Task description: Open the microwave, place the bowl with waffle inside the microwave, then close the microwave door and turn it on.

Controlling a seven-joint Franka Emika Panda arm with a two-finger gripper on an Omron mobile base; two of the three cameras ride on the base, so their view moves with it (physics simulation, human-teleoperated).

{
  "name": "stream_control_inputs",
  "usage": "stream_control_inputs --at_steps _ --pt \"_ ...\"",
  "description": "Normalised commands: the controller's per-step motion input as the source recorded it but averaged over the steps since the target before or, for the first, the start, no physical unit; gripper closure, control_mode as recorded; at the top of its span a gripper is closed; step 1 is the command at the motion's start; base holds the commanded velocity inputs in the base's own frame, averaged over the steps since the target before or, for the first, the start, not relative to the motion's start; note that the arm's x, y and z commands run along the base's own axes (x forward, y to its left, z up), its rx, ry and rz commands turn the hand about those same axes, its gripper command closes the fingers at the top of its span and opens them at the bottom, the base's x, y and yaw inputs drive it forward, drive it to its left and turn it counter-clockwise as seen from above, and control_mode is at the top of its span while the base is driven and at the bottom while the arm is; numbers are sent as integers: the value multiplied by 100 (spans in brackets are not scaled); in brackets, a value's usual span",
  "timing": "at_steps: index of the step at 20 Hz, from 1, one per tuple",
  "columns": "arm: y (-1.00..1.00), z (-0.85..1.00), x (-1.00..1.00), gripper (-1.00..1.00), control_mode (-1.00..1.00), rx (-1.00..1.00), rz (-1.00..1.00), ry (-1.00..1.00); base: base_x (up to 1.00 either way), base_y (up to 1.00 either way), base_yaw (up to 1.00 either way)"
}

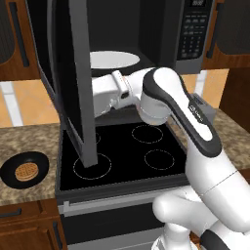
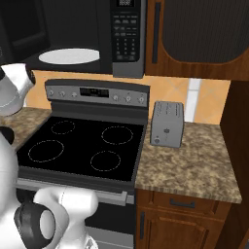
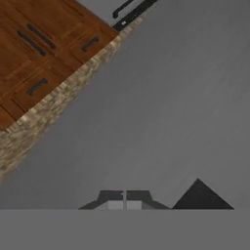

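The microwave (image 1: 195, 34) hangs above the stove with its door (image 1: 78, 73) swung wide open to the left, so the white turntable plate (image 1: 114, 59) shows inside. The black bowl (image 1: 9, 172) sits on the counter at the left, with the round waffle (image 1: 26, 172) in it. My arm reaches left at door height, and the hand is hidden behind the door. In the hand view my gripper (image 3: 124, 201) is shut with nothing between its tips, close against a flat grey surface (image 3: 161, 107) that looks like the door's face.
The black stove top (image 1: 141, 151) lies under the microwave. A silver toaster (image 2: 167, 124) stands on the right counter. Wooden drawers (image 3: 39, 58) and the stone counter edge (image 3: 63, 97) show past the grey surface. Wooden wall cabinets (image 2: 194, 29) flank the microwave.
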Motion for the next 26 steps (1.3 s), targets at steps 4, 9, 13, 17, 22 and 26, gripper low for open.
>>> stream_control_inputs --at_steps 4,9,13,17,22,26 --pt "77 6 11 100 -100 0 7 -24 0 0 0" --pt "-44 19 -28 100 -100 1 0 -6 0 0 0" --pt "-94 0 -15 100 -100 0 -14 32 0 0 0" --pt "-67 -20 0 100 -100 -5 -27 49 0 0 0" --pt "-26 -57 3 100 -100 -21 -12 39 0 0 0" --pt "-7 -47 10 100 -100 -35 -1 40 0 0 0"
